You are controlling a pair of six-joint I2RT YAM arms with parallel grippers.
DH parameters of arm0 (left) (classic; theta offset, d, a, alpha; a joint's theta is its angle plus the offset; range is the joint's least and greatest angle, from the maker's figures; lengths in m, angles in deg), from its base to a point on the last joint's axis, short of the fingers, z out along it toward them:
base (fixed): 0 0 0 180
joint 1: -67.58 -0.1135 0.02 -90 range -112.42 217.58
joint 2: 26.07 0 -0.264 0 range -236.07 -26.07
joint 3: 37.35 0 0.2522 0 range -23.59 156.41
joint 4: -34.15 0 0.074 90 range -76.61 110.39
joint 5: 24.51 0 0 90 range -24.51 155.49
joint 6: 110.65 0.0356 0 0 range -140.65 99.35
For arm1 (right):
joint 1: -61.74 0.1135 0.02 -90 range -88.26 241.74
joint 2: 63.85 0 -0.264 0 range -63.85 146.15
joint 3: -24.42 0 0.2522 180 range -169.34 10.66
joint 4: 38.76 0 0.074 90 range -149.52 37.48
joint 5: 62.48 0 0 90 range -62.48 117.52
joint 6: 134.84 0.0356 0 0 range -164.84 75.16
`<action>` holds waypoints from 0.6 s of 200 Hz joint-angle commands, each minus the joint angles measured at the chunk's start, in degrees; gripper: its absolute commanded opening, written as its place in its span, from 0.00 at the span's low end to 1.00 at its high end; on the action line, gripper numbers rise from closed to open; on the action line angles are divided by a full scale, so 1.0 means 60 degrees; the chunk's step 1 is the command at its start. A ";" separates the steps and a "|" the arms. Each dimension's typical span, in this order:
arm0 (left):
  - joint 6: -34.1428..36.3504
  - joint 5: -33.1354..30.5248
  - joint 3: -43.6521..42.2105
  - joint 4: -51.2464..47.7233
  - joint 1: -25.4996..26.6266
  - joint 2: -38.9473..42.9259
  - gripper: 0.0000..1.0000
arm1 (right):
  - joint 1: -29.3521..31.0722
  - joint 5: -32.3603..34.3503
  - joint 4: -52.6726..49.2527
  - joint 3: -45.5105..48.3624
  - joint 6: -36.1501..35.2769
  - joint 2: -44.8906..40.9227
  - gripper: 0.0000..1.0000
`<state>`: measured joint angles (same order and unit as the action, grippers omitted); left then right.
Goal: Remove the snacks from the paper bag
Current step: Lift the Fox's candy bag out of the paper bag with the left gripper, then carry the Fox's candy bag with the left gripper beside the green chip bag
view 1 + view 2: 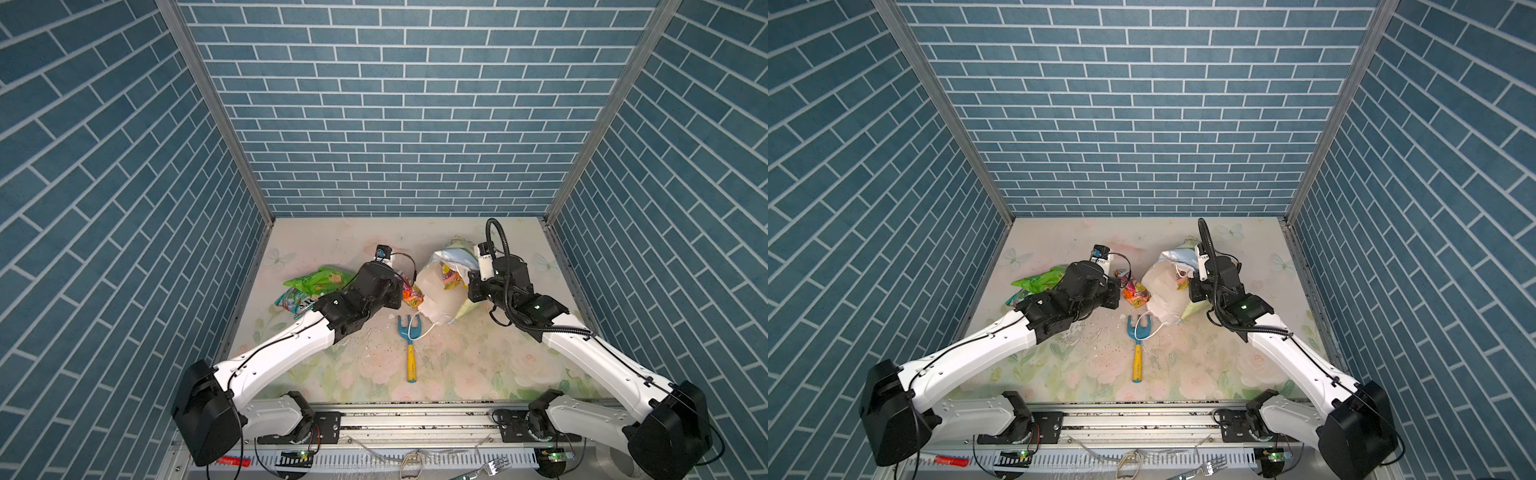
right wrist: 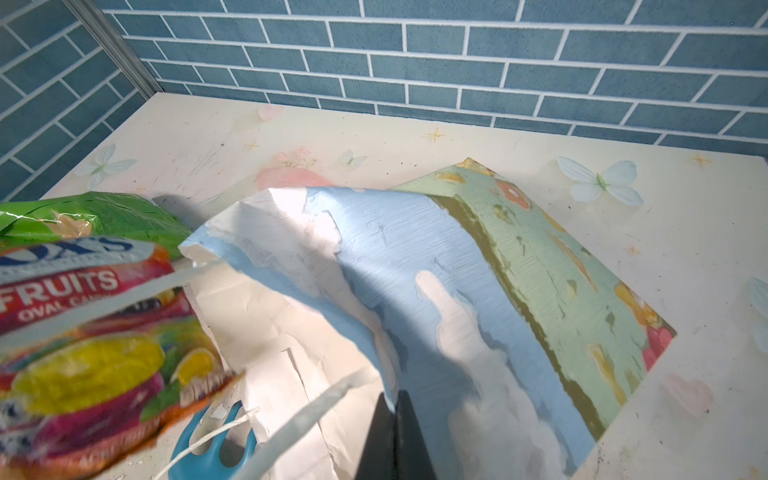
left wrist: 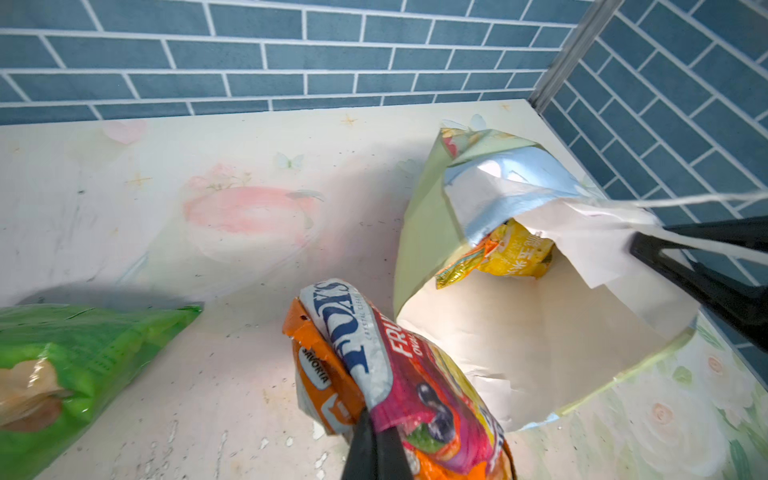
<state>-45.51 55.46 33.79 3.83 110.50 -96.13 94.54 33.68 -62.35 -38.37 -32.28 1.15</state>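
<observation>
Orange-red packet (image 3: 415, 374) pinched tight in left gripper (image 3: 374, 432), just outside bag (image 3: 419, 232); right gripper (image 2: 395, 401) clamps bag's rim, yellow packet (image 3: 515, 253) deeper inside.

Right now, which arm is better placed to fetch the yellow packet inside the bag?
Left, probably: the right gripper pinches the paper bag open by its rim; the left gripper hangs at its mouth, though holding a fruit candy packet.

The left arm (image 1: 282, 349) and right arm (image 1: 602, 357) were stretched forward and angled inward; the left gripper (image 3: 370, 422) and right gripper (image 2: 392, 411) were clamped shut.
</observation>
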 commanded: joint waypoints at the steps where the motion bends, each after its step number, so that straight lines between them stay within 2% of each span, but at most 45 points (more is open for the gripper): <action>1: 0.0006 0.0098 0.0036 -0.0108 -0.0495 0.0651 0.00 | -0.0017 0.0054 -0.0200 0.0170 -0.0372 -0.0143 0.00; 75: -0.0129 0.0029 -0.0485 -0.1177 -0.1908 0.1824 0.00 | -0.0018 0.0225 0.0746 0.1042 -0.0306 -0.0434 0.00; 120: -0.0322 -0.0155 -0.1024 -0.2018 -0.2097 0.2432 0.00 | -0.0017 0.0238 0.0932 0.1227 -0.0276 -0.0331 0.00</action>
<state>-46.14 55.11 29.57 -5.89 98.39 -83.17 94.54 33.92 -57.30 -32.14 -32.87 -1.04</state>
